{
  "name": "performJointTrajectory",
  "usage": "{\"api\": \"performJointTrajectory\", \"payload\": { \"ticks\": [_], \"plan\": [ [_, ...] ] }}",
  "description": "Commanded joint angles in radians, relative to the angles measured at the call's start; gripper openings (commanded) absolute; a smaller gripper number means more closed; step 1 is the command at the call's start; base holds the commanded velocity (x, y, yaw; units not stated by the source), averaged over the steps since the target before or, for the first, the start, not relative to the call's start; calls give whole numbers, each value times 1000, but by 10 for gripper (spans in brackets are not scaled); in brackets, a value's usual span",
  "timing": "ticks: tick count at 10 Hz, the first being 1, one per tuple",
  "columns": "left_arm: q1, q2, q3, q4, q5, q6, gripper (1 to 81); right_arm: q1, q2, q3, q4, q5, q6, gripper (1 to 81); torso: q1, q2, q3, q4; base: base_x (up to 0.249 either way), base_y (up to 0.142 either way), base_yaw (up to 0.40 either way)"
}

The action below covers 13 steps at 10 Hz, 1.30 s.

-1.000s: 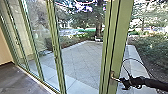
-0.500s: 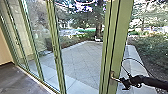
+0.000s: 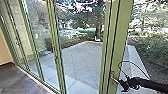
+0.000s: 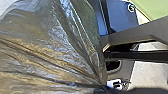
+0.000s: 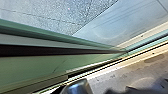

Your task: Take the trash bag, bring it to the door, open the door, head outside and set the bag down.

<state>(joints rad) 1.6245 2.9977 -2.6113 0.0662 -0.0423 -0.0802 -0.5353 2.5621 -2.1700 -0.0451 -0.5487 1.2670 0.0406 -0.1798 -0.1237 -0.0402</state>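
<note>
1. While the trash bag (image 4: 50, 47) looms large beside the left wrist, its dark film runs into tight pleats meeting at one spot; I'd judge it hangs there to leave the other side free for the door. Whether the left hand is pinching it, I cannot tell.

2. Over to the door frame (image 3: 119, 37), and here's the right hand (image 3: 122, 83) up close to the metal handle (image 3: 112, 75) near the frame's edge, presumably placed to work it! Spread or pressed together? Cannot tell, nor whether they touch.

3. Now the surface and the room, from the left: pale wall (image 3: 4, 47), then grey-brown floor (image 3: 20, 81), its outer edge running along the light sill (image 3: 37, 79) beneath tall green-framed glass (image 3: 41, 30).

4. Beyond the glass, paved yard (image 3: 80, 57), laid in slabs, a tree trunk (image 3: 99, 30) past its far edge; then the hedge (image 3: 150, 47) on the right. The bag's drop-off out there remains to be done, and a snag on the frame looks the likeliest trouble.
</note>
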Motion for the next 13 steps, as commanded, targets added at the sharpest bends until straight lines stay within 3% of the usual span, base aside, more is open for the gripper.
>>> {"api": "performJointTrajectory", "payload": {
  "ticks": [1, 4, 7, 8, 10, 13],
  "plan": [
    [-30, 1, 6, -5, 64, -1, 10, -4, 57, 49, 2, -212, -67, 811, 0, 0, 0, 0, 0, 0, 0],
    [-30, 3, 7, -5, 64, -1, 10, -7, 77, 50, 1, -214, -67, 811, 0, 0, 0, 0, 0, 0, 0],
    [-25, 0, 7, -5, 64, -1, 10, -6, 83, 47, 2, -186, -66, 811, -1, -1, -101, 0, 0, 0, 0],
    [-24, 0, 7, -5, 64, -1, 10, -6, 83, 47, 2, -169, -66, 811, -1, -1, -51, 0, 0, 0, 0],
    [-19, -3, 7, -5, 64, -1, 10, 1, 86, 33, 2, -103, -64, 811, -2, -1, -99, -1, 0, 0, 0],
    [-11, -2, 7, -3, 70, 5, 10, 31, 95, -19, 5, -73, -67, 811, -3, -2, -106, -2, 0, 0, 0]
  ]
}}
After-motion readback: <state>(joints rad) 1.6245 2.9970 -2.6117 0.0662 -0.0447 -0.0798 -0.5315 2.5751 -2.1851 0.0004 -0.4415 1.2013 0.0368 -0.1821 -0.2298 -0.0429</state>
